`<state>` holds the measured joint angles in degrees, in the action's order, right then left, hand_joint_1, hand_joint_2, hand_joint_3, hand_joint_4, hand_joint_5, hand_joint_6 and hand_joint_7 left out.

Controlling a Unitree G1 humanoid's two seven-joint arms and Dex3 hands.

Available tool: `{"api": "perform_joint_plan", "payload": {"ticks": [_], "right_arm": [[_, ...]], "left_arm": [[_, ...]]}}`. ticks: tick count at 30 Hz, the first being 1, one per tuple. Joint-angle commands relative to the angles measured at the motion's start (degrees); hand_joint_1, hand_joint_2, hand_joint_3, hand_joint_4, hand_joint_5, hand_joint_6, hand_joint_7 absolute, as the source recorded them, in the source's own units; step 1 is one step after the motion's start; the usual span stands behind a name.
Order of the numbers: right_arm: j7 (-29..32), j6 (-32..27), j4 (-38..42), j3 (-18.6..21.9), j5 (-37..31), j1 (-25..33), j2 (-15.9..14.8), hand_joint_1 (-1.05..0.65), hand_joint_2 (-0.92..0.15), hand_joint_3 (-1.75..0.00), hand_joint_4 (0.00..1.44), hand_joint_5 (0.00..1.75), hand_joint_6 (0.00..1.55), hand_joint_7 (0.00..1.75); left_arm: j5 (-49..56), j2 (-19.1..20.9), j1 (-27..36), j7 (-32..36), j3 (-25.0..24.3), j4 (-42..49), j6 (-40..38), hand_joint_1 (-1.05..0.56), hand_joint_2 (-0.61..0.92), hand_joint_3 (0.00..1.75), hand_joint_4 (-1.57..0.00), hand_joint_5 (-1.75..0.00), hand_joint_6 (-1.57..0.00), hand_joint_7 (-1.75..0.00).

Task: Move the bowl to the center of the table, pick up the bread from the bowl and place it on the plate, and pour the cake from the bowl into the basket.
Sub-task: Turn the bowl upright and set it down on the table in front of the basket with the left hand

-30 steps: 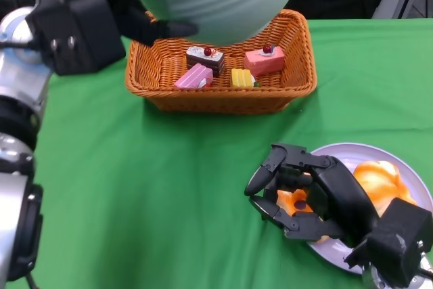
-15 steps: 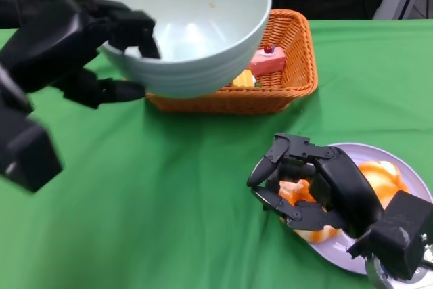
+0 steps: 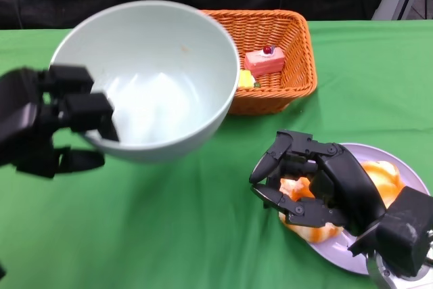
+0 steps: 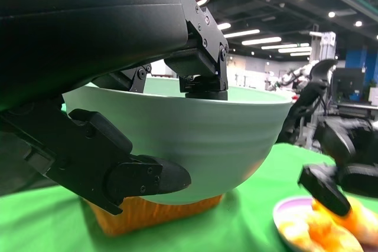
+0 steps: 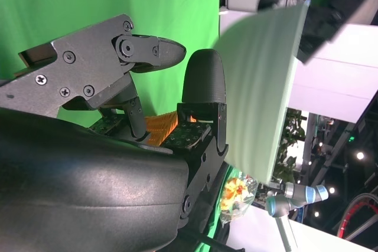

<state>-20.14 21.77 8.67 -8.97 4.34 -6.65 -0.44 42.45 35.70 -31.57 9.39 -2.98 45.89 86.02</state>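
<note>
The large pale green bowl (image 3: 159, 76) hangs upright and empty above the green table, in front of and left of the basket. My left hand (image 3: 47, 120) grips its rim, with fingers inside and below; the left wrist view shows the same hold on the bowl (image 4: 195, 140). The orange wicker basket (image 3: 291, 38) holds a pink cake (image 3: 265, 60) and a yellow piece (image 3: 245, 79); the bowl hides the others. Orange bread (image 3: 308, 227) lies on the lavender plate (image 3: 409, 167). My right hand (image 3: 314, 181) arches over the bread with its fingertips nearly together.
Green cloth (image 3: 169, 235) covers the table, with free room at the front and left. The plate sits near the front right corner. The basket stands at the back centre, with a dark backdrop behind the table's far edge.
The bowl has come away from above the basket, turned upright, and moved left and towards me in my left hand. My right hand has stayed over the bread.
</note>
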Motion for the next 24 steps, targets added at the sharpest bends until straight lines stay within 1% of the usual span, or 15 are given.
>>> {"api": "perform_joint_plan", "payload": {"ticks": [1,3,7,9,10,12,15,19,20,22,24], "right_arm": [[-0.1,-0.7,-1.4,0.8,1.2,0.1,-0.4,-0.19,-0.73,-0.5,0.77,1.59,0.7,1.23],[-0.2,-0.7,-1.7,0.9,1.5,0.2,-0.5,-0.18,-0.73,-0.51,0.78,1.59,0.7,1.22],[-0.6,-0.9,-2.3,0.8,1.9,0.4,-0.5,-0.19,-0.72,-0.53,0.78,1.59,0.7,1.21],[-0.7,-1.8,-3.2,0.7,2.3,0.7,-0.5,-0.19,-0.72,-0.54,0.77,1.58,0.7,1.21],[-0.8,-2.4,-3.6,0.7,2.8,0.8,-0.3,-0.18,-0.72,-0.54,0.77,1.58,0.71,1.22],[-0.6,-2.4,-3.9,0.7,2.7,1.0,-0.3,-0.17,-0.69,-0.6,0.78,1.59,0.71,1.23],[-0.2,-1.4,-3.6,0.8,1.8,0.8,-0.5,-0.18,-0.67,-0.64,0.78,1.59,0.71,1.22],[-0.5,-3.3,-4.6,0.8,2.9,0.9,-0.4,-0.17,-0.66,-0.68,0.78,1.59,0.71,1.23],[-0.5,-3.2,-4.7,0.8,3.0,1.0,-0.4,-0.17,-0.66,-0.69,0.78,1.58,0.71,1.23],[-0.6,-3.2,-4.9,0.9,3.1,1.1,-0.4,-0.16,-0.64,-0.71,0.78,1.58,0.71,1.22],[-0.6,-3.3,-5.1,0.8,3.2,1.2,-0.4,-0.17,-0.64,-0.72,0.78,1.58,0.71,1.22]], "left_arm": [[1.3,1.7,3.6,2.6,-2.3,-1.5,1.9,-0.04,0.65,0.73,-0.76,-1.75,-0.61,-1.61],[1.9,2.0,5.6,2.9,-3.3,-2.1,2.7,-0.02,0.65,0.71,-0.76,-1.75,-0.6,-1.62],[1.9,2.3,8.9,2.6,-4.9,-2.7,4.7,-0.02,0.68,0.72,-0.75,-1.75,-0.6,-1.64],[1.8,2.4,10.7,2.3,-5.5,-3.0,5.4,-0.01,0.67,0.72,-0.75,-1.75,-0.6,-1.63],[1.7,2.5,11.7,2.0,-5.6,-3.3,5.5,-0.02,0.68,0.72,-0.75,-1.75,-0.62,-1.6],[1.8,2.5,13.5,1.5,-6.1,-4.0,5.8,-0.03,0.68,0.72,-0.75,-1.75,-0.65,-1.59],[1.6,2.4,15.2,1.3,-6.1,-4.2,6.0,-0.03,0.66,0.74,-0.76,-1.75,-0.66,-1.58],[0.6,2.3,16.8,1.0,-4.7,-3.4,6.4,-0.03,0.67,0.7,-0.75,-1.75,-0.6,-1.62],[0.5,2.3,17.0,0.8,-4.2,-3.2,6.4,-0.02,0.67,0.68,-0.75,-1.75,-0.6,-1.6],[0.8,2.1,17.4,0.6,-3.6,-3.2,6.2,-0.01,0.68,0.64,-0.73,-1.75,-0.67,-1.45],[1.0,1.8,17.6,0.5,-3.5,-3.4,5.9,-0.03,0.69,0.62,-0.73,-1.75,-0.7,-1.4]]}}
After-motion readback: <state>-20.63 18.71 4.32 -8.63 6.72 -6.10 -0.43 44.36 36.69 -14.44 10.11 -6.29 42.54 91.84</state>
